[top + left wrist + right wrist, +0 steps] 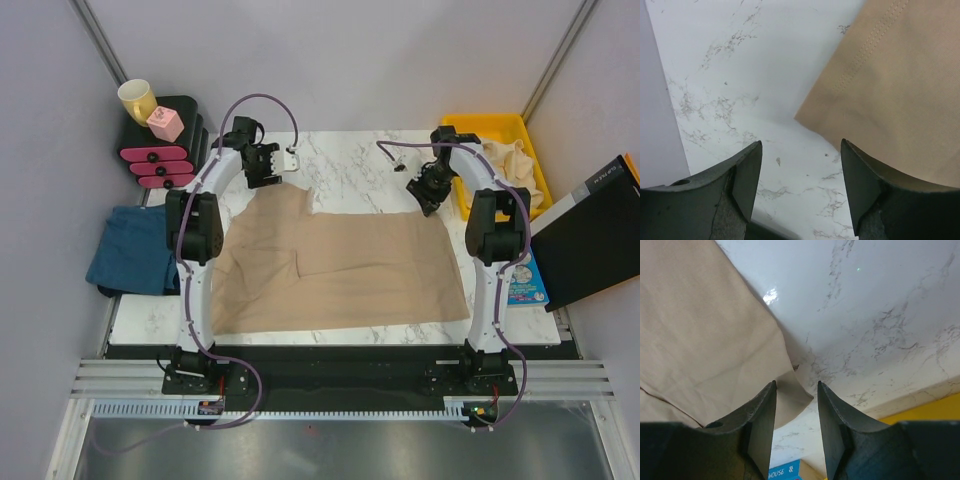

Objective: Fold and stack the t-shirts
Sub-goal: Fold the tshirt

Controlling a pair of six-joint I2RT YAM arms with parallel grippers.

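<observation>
A tan t-shirt (340, 265) lies spread on the marble table (350, 160), with its left part folded over. My left gripper (264, 172) hovers at the shirt's far left corner. In the left wrist view it (801, 150) is open over bare marble, and the shirt's stitched edge (890, 80) lies just to its right. My right gripper (424, 196) hangs at the far right corner. In the right wrist view it (796, 390) is open, with the curled-up corner of the shirt (790, 390) under the gap and not pinched. A teal-blue t-shirt (135, 250) lies left of the table.
A yellow bin (478, 128) at the back right holds crumpled beige t-shirts (512, 160). A black rack with pink fronts (160, 155), a yellow mug (137, 98) and a pink block (165, 123) stand at the back left. A black panel (590, 235) and a blue booklet (525, 280) lie at the right.
</observation>
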